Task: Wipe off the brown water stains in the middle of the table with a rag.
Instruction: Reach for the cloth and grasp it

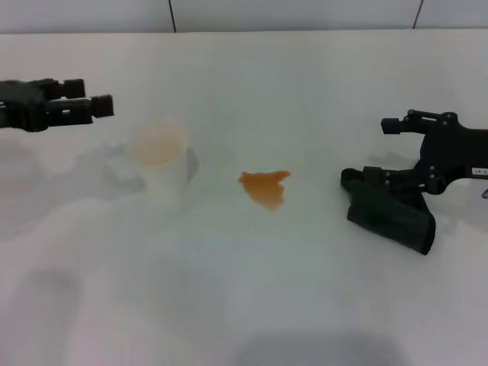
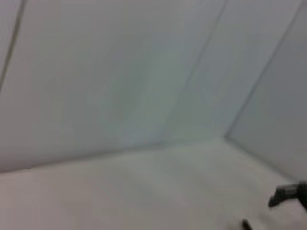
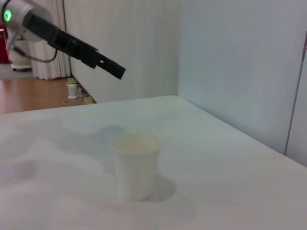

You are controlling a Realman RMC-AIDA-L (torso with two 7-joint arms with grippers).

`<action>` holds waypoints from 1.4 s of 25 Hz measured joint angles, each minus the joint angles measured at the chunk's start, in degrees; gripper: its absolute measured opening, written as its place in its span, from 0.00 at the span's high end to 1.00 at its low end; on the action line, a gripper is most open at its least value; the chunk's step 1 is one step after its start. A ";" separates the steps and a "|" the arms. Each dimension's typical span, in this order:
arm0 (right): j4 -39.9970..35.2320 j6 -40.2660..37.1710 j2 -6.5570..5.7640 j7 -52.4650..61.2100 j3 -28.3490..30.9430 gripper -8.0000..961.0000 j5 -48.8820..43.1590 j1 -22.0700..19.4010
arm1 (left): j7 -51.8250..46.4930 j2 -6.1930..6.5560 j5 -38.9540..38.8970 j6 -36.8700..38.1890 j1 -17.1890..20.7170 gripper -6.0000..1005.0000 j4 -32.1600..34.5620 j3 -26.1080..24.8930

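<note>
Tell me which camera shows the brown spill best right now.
The head view: the brown water stains lie in plain sight mid-table, between the cup and the rag. The right wrist view shows the cup but no stain; the left wrist view shows neither.

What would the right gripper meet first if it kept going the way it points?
Probably the brown stain. The right gripper, at the rag, points across the table toward it, with the cup beyond. Height is unclear.

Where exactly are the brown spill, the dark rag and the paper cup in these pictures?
brown water stains (image 1: 264,187): head view, middle of the orange-brown patch.
rag (image 1: 393,213): head view, middle of the dark folds beside the right gripper.
cup (image 3: 135,165): right wrist view, white side wall.
</note>
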 joint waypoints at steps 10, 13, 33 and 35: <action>-0.09 -0.14 0.00 0.16 -0.28 0.10 0.00 0.17 | 2.41 1.82 28.37 -2.93 -17.63 0.11 -3.66 0.11; -0.48 -0.59 0.00 0.56 -0.38 0.10 -0.01 0.22 | 3.12 1.50 29.18 -3.22 -19.13 0.11 -4.92 0.12; -29.53 0.57 -0.01 40.64 -16.84 0.10 -26.98 3.04 | 5.87 -2.35 26.17 -8.37 -21.49 0.11 -5.91 0.13; -30.09 -0.14 -0.08 44.12 -17.66 0.10 -29.75 4.70 | 5.85 -2.56 25.70 -8.45 -21.82 0.11 -5.93 0.13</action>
